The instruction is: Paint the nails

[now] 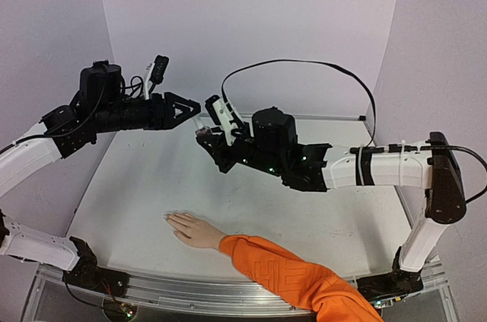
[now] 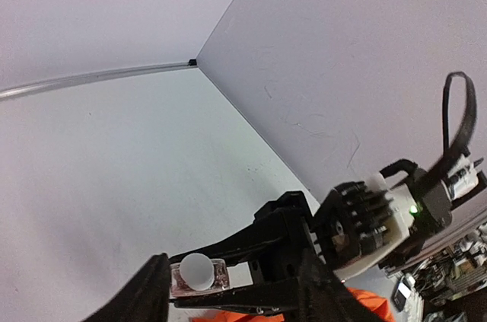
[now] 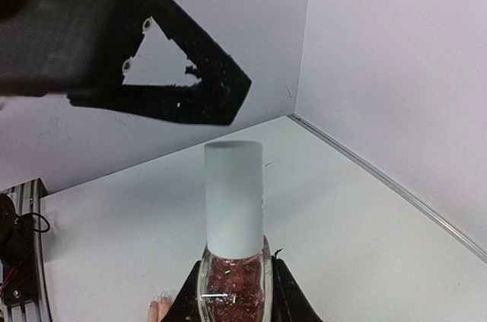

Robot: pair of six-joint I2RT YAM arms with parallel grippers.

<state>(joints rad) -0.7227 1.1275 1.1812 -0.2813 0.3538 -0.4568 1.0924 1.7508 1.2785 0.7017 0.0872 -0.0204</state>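
While the right end effector point(image 3: 236, 304) grips it, the rounded bottle point(image 3: 232, 280) glitters.

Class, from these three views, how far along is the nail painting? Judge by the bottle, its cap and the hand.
Done: the right gripper holds the small glass bottle of glittery red polish above the table. In hand: the left gripper, jaws apart, flanks its frosted white cap, which is still on. Left: uncapping, then painting the nails of the pale, orange-sleeved hand lying flat.
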